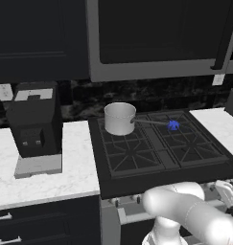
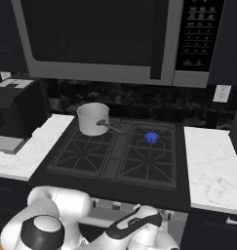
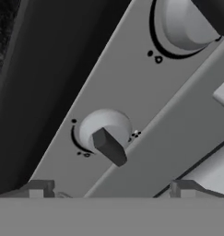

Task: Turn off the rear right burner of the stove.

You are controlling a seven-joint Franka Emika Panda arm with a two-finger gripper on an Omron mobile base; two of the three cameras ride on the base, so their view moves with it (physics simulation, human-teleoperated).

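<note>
Left base view: we see the stove (image 1: 161, 148) set between white counter (image 1: 65, 167) sections, the rear right burner (image 1: 173, 125) lit blue at the back right, a steel pot (image 1: 120, 118) on the rear left grate, a coffee machine (image 1: 35, 122) further left. Right base view: same flame, arm low at the stove front. Hand view: our claw (image 3: 109, 190) faces a knob (image 3: 105, 134); tips spread wide, gripping nothing. We judge it's the approach step; next: close on the knob and twist.
</note>
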